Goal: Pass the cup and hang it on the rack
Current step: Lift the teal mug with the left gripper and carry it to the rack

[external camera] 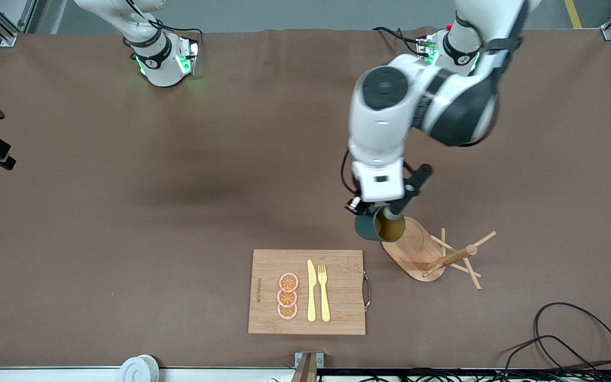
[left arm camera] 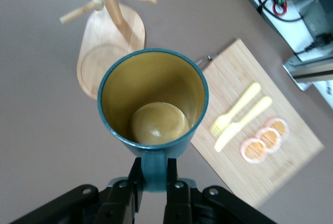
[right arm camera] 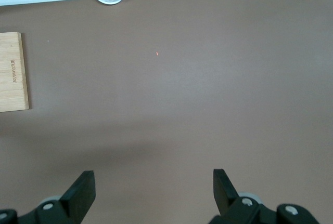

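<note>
Left gripper [external camera: 385,211] up in the air over the rack's base, fingers [left arm camera: 177,193] clamped on the handle of the cup [external camera: 378,225]; the same grip in the left wrist view [left arm camera: 154,190], handle pinched between the two pads, nothing else in the jaws. Cup roughly upright, mouth facing up and the tan-yellow inside fully exposed [left arm camera: 153,110]; dark teal outside visible as a rim band. Cup above the end of the oval base nearest the robots, clear of the pegs, not hung on anything. Rack [external camera: 433,253] on the table toward the left arm's end, just beside the cutting board [external camera: 307,292]; central post and crossing pegs leaning to the right in the front view, post and pegs also in the left wrist view [left arm camera: 106,5]. Cutting board nearer to the front camera than the cup, carrying a yellow knife [external camera: 311,291], a yellow fork [external camera: 324,293] and three orange slices [external camera: 287,296] in a row beside them. Right arm waiting near its own base, gripper at the left edge of the front view; right gripper [right arm camera: 154,190] over bare brown table [right arm camera: 171,94], fingers spread wide, holding nothing. White round object [external camera: 138,369] at the table edge nearest the front camera.
</note>
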Robot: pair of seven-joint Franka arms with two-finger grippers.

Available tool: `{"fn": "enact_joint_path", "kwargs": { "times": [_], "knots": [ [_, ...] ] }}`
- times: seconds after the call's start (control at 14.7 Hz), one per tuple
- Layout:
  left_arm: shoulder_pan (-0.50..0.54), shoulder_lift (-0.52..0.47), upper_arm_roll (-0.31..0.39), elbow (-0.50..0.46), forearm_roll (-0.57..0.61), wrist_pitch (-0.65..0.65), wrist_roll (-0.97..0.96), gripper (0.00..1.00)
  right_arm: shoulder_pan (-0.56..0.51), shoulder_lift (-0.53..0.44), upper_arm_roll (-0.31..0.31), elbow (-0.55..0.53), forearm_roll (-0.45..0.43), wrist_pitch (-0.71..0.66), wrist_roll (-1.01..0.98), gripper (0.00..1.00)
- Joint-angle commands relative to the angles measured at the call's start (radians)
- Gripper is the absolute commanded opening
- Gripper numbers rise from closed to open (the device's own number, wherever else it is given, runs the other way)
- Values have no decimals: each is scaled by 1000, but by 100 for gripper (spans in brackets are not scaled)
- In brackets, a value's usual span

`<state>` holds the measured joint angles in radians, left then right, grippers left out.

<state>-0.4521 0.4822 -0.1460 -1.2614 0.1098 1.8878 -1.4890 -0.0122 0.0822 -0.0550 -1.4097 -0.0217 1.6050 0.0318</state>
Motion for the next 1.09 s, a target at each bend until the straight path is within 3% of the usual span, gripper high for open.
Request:
{"fn": "enact_joint_path", "kwargs": {
  "times": [0.0,0.2,0.68,1.02],
  "knots": [
    [87,-51,-9,-33,-180,27,61,0,-32,5,6,14,54,-10,8,100],
    [185,-54,-1,-35,-491,27,212,0,-43,5,9,14,59,-13,-9,100],
    [378,24,-1,-42,-973,22,344,1,-37,8,11,14,40,-11,-61,100],
    [434,90,-3,-44,-1135,16,365,0,-29,10,12,14,9,-13,-61,100]
  ]
}}
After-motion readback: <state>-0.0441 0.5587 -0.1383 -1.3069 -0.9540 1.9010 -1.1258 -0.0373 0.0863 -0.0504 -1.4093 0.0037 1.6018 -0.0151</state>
